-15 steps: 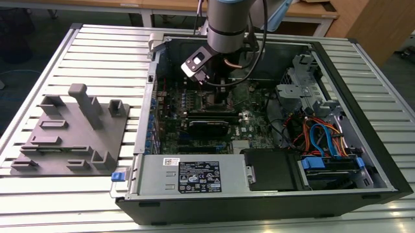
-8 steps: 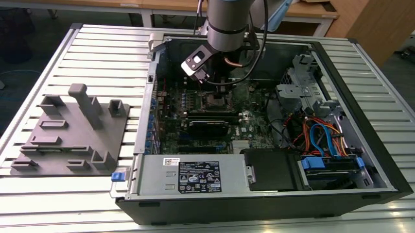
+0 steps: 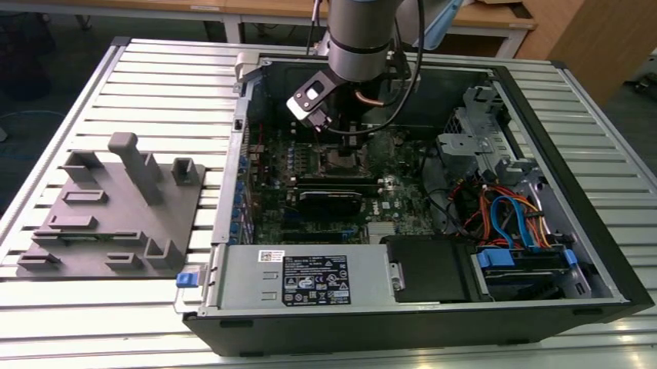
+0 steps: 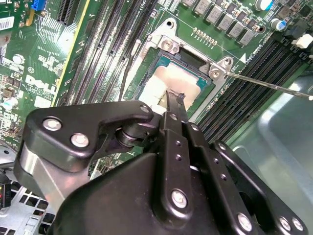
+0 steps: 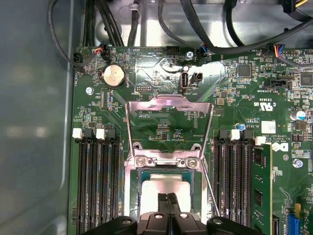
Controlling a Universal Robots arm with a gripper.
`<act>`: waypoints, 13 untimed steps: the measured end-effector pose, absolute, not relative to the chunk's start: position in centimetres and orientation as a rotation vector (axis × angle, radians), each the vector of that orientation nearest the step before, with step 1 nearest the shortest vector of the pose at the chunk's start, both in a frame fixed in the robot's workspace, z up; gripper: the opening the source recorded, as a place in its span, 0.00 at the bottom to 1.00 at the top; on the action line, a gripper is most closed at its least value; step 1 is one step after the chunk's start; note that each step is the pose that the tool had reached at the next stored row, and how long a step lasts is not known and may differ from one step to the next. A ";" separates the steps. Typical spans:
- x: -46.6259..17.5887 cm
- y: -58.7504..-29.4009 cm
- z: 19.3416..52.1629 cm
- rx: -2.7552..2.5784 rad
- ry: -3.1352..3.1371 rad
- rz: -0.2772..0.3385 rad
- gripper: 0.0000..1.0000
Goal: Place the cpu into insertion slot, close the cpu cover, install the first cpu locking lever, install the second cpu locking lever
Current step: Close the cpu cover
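The cpu (image 5: 155,188), a silver-grey square, lies flat inside the insertion slot (image 5: 132,188) on the green motherboard; it also shows in the second wrist view (image 4: 168,78). My gripper (image 5: 169,203) is shut, with its joined fingertips (image 4: 174,96) resting on the cpu's face. The cpu cover (image 5: 168,105) stands swung open behind the socket, hinged at its far edge. A thin locking lever (image 5: 210,188) sticks out unlatched beside the socket, also seen as a lever rod (image 4: 269,84). In the exterior view the gripper (image 3: 331,129) hangs over the slot (image 3: 344,159).
Long black memory slots (image 5: 98,181) flank the socket on both sides. A coin battery (image 5: 113,76) and black cables (image 5: 195,24) lie beyond the cover. The open computer case wall (image 3: 575,138) surrounds the board. A grey fixture plate (image 3: 113,207) sits at the exterior view's left.
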State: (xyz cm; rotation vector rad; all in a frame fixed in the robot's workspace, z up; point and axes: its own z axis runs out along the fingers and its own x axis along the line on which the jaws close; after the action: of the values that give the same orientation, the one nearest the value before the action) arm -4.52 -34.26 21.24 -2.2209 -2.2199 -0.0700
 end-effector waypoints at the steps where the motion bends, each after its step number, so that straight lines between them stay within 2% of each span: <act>1: -4.5 -34.3 21.2 -2.221 -2.220 -0.070 0.10; 13: -4.5 -34.3 21.6 -2.221 -2.220 -0.070 0.10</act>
State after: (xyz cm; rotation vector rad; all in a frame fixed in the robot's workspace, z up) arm -4.53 -34.26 21.58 -2.2208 -2.2199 -0.0699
